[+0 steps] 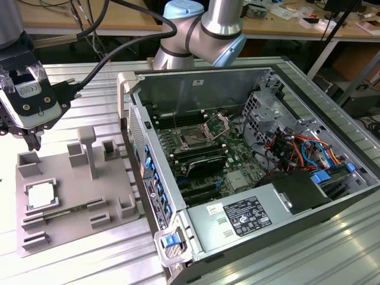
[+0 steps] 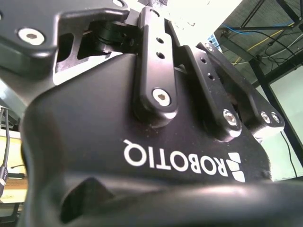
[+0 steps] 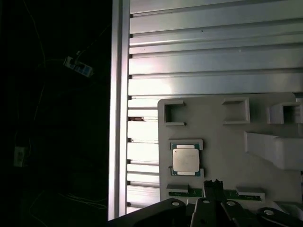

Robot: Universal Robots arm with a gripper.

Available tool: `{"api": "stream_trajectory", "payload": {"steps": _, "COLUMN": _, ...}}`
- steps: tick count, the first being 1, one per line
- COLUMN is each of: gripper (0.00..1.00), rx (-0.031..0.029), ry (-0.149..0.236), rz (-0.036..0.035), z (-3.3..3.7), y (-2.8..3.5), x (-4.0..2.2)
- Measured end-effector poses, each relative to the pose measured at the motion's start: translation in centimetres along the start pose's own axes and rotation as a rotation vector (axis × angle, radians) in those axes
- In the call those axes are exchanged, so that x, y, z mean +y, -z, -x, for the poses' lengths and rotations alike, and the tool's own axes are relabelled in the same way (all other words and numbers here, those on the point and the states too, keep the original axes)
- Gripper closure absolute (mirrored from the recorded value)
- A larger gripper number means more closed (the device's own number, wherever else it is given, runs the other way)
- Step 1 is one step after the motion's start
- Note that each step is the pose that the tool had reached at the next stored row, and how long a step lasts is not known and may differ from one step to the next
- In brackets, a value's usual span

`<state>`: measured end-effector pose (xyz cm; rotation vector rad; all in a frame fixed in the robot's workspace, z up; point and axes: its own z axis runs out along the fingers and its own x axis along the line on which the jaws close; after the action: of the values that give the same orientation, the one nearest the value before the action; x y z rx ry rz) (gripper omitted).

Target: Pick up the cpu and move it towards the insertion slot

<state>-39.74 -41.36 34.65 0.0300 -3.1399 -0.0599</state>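
Gripper [image 3: 215, 185] hovered with fingers pressed together, empty, over the grey fixture [image 1: 71, 190] — the cpu [image 3: 185, 160] lay in its recess, ungrasped. Pickup and transfer to the insertion slot [image 1: 193, 140] — well apart, inside the case [image 1: 196, 83] — were outstanding.

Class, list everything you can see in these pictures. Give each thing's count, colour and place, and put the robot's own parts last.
table: one, silver, slatted, under everything.
computer case: one, grey metal, open, on the table at the exterior view's right.
fixture: one, grey, on the table beside the case.
cpu: one, silvery-white, lying in a recess of the fixture.
insertion slot: one, silver frame with a dark centre, inside the case.
arm: one, silver and light blue, behind the case.
gripper: one, black and white, above the fixture, apart from the cpu.
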Motion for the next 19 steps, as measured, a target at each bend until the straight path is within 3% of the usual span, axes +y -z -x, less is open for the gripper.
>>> {"api": "stream_trajectory", "payload": {"steps": 19, "gripper": 0.89, "rx": -0.0001, "ry": 0.0, "rz": 0.0, "z": 0.0, "y": -0.49, "x": -0.08}}
